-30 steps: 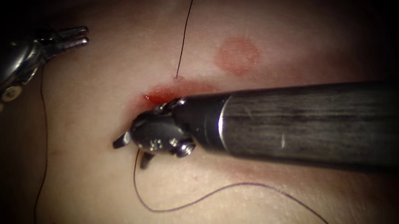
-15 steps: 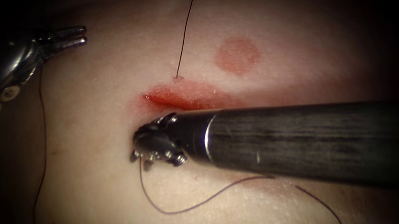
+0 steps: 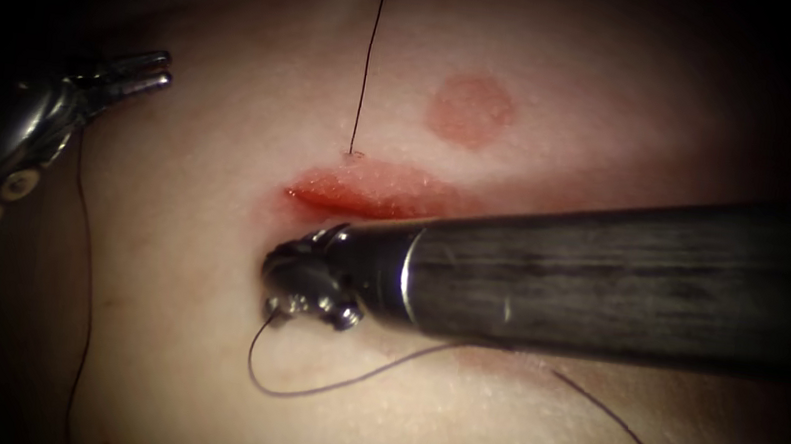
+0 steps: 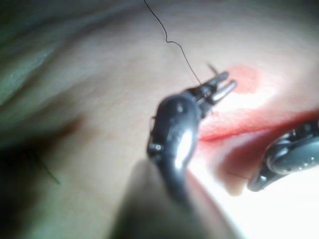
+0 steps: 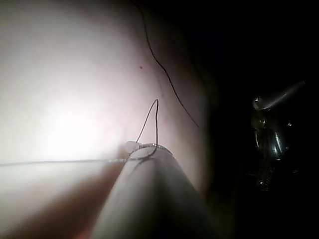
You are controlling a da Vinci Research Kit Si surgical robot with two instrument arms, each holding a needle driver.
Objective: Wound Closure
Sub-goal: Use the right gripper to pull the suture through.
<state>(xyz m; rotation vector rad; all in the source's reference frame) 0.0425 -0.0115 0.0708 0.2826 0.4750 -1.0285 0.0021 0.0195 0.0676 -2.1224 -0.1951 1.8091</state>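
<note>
My long shaft (image 5: 154,199) lies over the pale tissue (image 5: 65,74), a thin thread (image 5: 152,119) loops up from its tip, and my other tool (image 5: 271,134) sits in the dark.

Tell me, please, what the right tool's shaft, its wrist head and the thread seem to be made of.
Right tool's shaft: dark, matte, streaked like a composite, though uncertain. Its wrist head: polished metal, judging by bright glints. Thread: thin dark flexible filament, lying in a loose curve on the tissue; exact material unclear.

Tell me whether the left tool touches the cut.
Apart. The endoscope view shows the left tool far left of the cut, with bare tissue between them.
</note>
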